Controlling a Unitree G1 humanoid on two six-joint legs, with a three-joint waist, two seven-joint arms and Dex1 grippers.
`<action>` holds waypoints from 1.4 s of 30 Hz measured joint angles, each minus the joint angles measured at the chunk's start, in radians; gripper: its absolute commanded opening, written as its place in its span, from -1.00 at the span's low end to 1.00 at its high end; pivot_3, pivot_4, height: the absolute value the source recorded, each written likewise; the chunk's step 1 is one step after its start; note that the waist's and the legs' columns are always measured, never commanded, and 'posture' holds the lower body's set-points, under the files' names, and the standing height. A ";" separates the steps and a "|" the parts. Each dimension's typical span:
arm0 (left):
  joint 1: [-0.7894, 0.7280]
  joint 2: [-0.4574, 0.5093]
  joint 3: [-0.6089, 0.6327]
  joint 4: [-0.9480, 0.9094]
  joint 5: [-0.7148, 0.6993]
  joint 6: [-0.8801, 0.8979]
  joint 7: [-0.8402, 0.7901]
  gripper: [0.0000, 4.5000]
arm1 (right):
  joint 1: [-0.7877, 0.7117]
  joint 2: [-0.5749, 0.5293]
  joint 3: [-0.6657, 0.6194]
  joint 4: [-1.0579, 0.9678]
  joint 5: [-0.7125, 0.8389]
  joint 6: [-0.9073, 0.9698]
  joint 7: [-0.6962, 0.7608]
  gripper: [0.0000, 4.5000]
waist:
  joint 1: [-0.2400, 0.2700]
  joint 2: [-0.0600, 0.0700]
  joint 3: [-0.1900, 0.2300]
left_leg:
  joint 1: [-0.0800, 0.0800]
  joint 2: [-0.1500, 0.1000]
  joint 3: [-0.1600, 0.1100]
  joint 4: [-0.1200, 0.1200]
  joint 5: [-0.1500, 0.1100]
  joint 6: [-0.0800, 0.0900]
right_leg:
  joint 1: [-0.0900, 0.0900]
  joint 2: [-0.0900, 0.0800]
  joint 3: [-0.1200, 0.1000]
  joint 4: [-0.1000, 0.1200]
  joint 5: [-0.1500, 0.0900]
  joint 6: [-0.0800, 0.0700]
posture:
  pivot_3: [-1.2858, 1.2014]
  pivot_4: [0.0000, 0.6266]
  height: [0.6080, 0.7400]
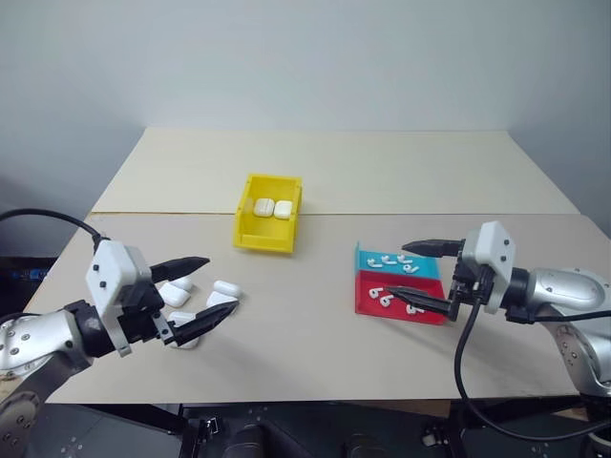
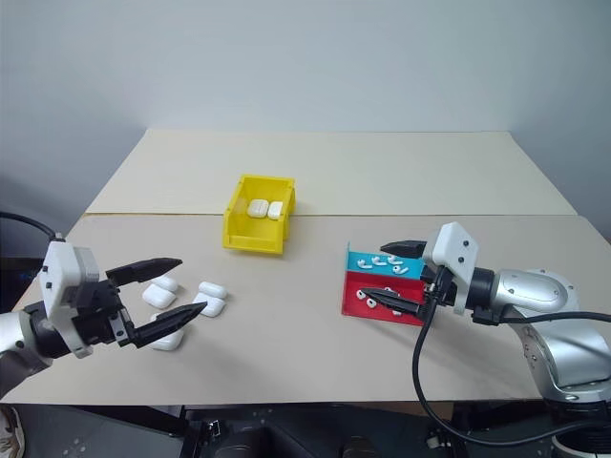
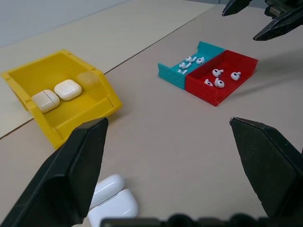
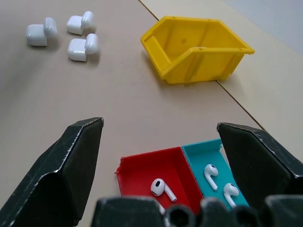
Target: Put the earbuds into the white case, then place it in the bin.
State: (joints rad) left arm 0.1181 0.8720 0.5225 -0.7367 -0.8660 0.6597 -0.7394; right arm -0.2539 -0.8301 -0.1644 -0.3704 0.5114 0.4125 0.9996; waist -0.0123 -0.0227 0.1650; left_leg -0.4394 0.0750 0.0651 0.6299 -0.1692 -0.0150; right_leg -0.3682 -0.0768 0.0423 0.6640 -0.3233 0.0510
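Several white cases (image 1: 178, 295) lie on the table at front left, lids flipped up in the right wrist view (image 4: 82, 48). My left gripper (image 1: 220, 284) hangs open well above them, holding nothing. Tiny white earbuds (image 3: 218, 73) lie in a red tray (image 1: 430, 315) and a teal tray (image 1: 366, 258) at front right. Above these trays my right gripper (image 1: 398, 269) stands open and empty. The yellow bin (image 1: 263, 239) sits mid-table between the two arms, with two closed white cases (image 1: 266, 206) inside.
Two beige tables meet at a seam (image 1: 430, 216) under the bin. Bare tabletop lies between the cases and the trays. The near table edge (image 1: 315, 399) runs below both arms.
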 measured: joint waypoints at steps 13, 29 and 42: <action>0.017 0.045 -0.014 -0.043 0.044 0.044 0.075 0.99 | 0.000 0.010 0.000 0.000 0.000 0.000 -0.008 1.00 | 0.000 0.000 0.000 | 0.000 0.000 0.000 0.000 0.000 0.000 | 0.000 0.000 0.000 0.000 0.000 0.000 | 0.03 -0.52 1.00; -0.242 0.159 -0.003 -0.005 -0.265 0.664 0.474 0.99 | -0.046 0.028 0.036 0.013 -0.009 0.000 -0.014 1.00 | -0.001 -0.001 0.001 | 0.000 0.000 -0.001 0.000 0.000 0.000 | -0.001 0.000 0.000 0.000 0.000 0.000 | 0.03 -0.52 1.00; -0.444 0.428 -0.117 0.211 -0.425 0.931 0.434 0.99 | 0.021 0.059 0.033 -0.046 -0.005 0.004 -0.071 1.00 | 0.004 -0.002 0.001 | 0.000 0.000 0.000 -0.001 0.000 -0.001 | -0.001 0.000 0.000 0.001 0.000 0.000 | 0.03 -0.52 1.00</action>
State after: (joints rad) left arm -0.3264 1.3003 0.4060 -0.5261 -1.2906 1.5907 -0.3050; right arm -0.2325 -0.7711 -0.1312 -0.4163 0.5063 0.4164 0.9288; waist -0.0086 -0.0243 0.1657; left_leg -0.4393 0.0746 0.0647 0.6293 -0.1688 -0.0159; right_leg -0.3690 -0.0769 0.0419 0.6646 -0.3236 0.0509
